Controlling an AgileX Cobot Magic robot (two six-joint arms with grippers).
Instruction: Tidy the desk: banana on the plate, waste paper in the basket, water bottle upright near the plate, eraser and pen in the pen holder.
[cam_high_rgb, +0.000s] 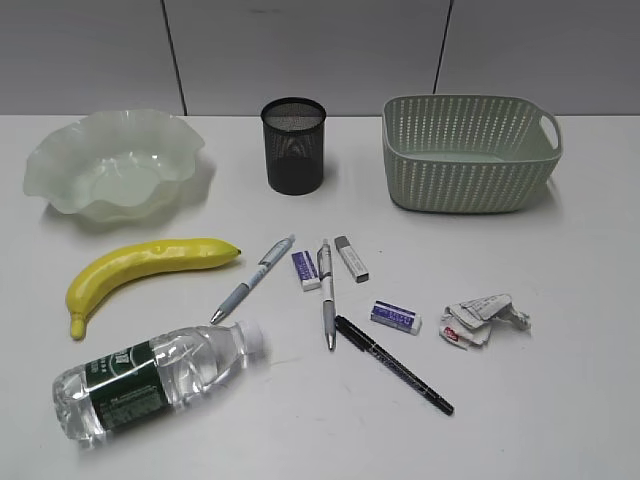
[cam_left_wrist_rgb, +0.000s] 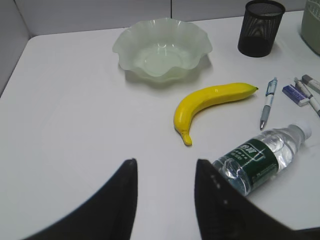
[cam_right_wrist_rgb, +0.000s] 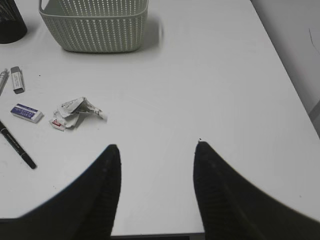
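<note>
**Q:** Exterior view first: what lies nearest the camera?

**A:** On the white desk (cam_high_rgb: 560, 400), a clear water bottle (cam_high_rgb: 150, 380) lies on its side at the front left, white cap pointing right. Just behind it rests the yellow banana (cam_high_rgb: 140, 268). At the centre are two click pens (cam_high_rgb: 255, 277), a black marker (cam_high_rgb: 392, 364) and what look like three small erasers (cam_high_rgb: 396, 316), though their print is too small to read. The crumpled waste paper (cam_high_rgb: 483, 318) sits to the right of them.

**Q:** And farther back?

**A:** Along the rear, left to right: the pale green ruffled plate (cam_high_rgb: 112, 163), the black mesh pen holder (cam_high_rgb: 294, 144), and the sage-green basket (cam_high_rgb: 468, 152). All three hold nothing.

**Q:** Where are the grippers?

**A:** Neither appears in the exterior view. In the left wrist view, the left gripper (cam_left_wrist_rgb: 165, 200) hovers above bare desk near the banana and bottle, jaws spread, grasping nothing. In the right wrist view, the right gripper (cam_right_wrist_rgb: 156, 192) hangs over bare desk, right of the paper, jaws likewise apart.
</note>
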